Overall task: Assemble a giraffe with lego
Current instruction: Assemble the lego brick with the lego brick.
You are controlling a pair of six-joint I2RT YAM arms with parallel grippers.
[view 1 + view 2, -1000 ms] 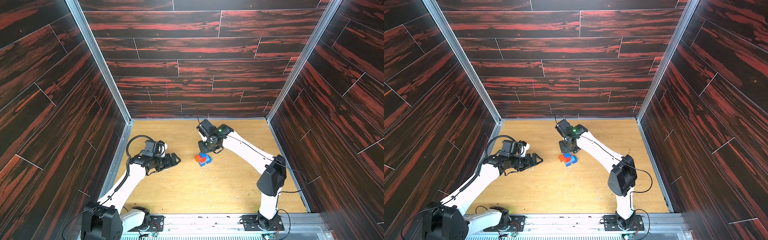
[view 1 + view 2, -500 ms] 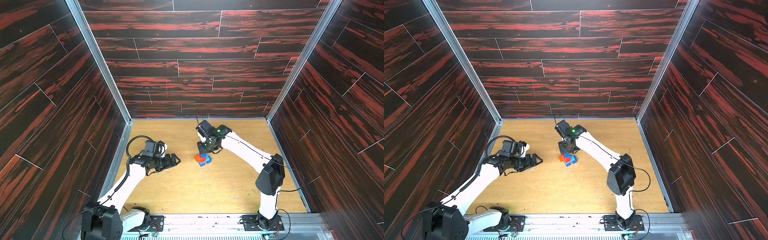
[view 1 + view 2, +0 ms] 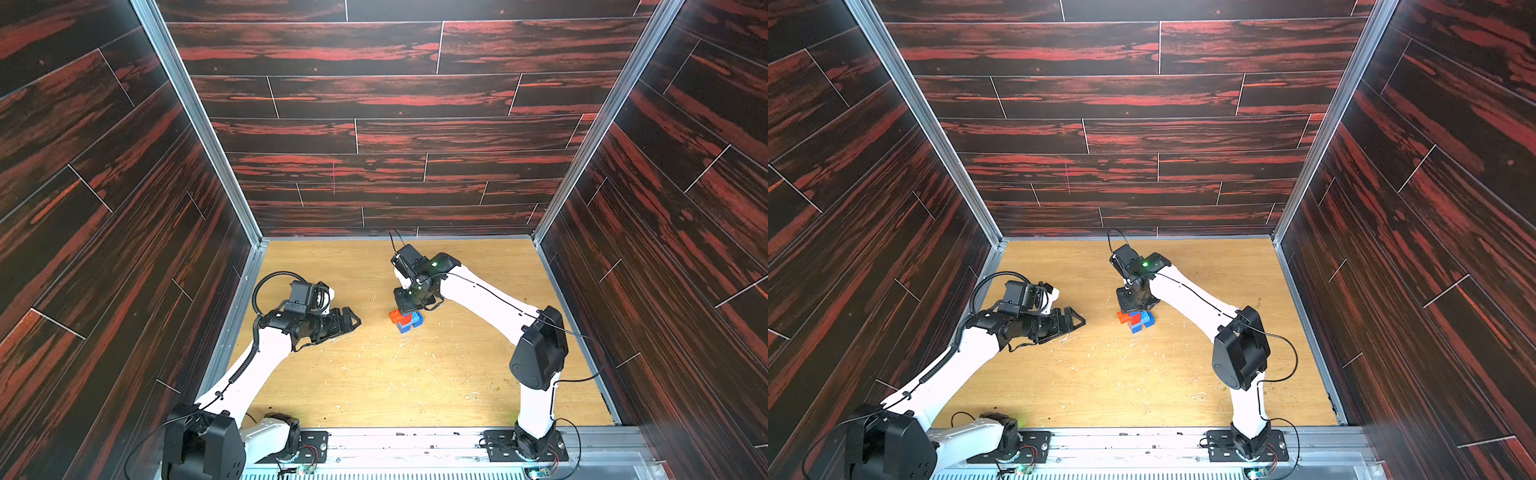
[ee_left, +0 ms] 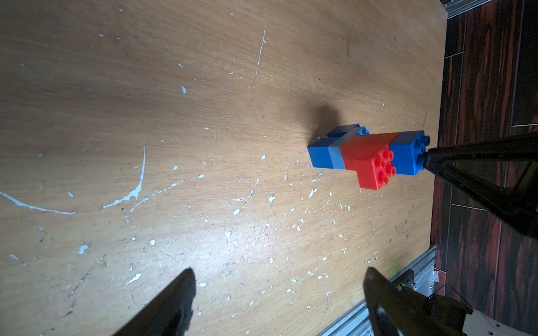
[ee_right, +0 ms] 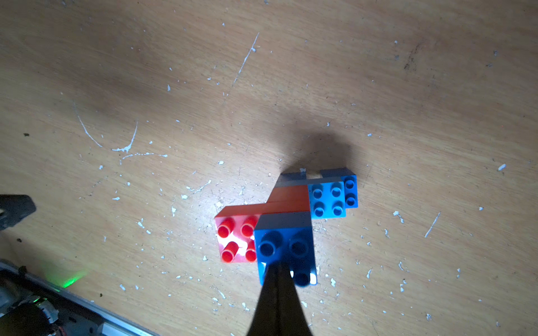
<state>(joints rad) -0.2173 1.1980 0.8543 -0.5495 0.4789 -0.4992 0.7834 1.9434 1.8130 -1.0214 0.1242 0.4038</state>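
Observation:
The giraffe (image 3: 405, 320) (image 3: 1136, 321) stands upright in the middle of the table: dark blue legs, light blue body, red neck and head, dark blue top brick (image 5: 283, 247). In the left wrist view the giraffe (image 4: 366, 157) stands apart from my open left gripper (image 4: 279, 272). My right gripper (image 3: 409, 310) (image 3: 1133, 309) comes down from above, jaws shut together and holding nothing, and its tips (image 5: 278, 266) rest on the top brick's studs. My left gripper (image 3: 353, 322) (image 3: 1079, 322) hovers to the giraffe's left with nothing between its fingers.
The wooden table (image 3: 374, 374) is scratched and flecked with white chips. An aluminium rail (image 3: 415, 440) carrying both arm bases runs along the front edge. Dark red panel walls (image 3: 208, 291) close in the left, right and back sides.
My right arm has shifted very slightly to the left above the giraffe. The giraffe and the left arm have not moved.

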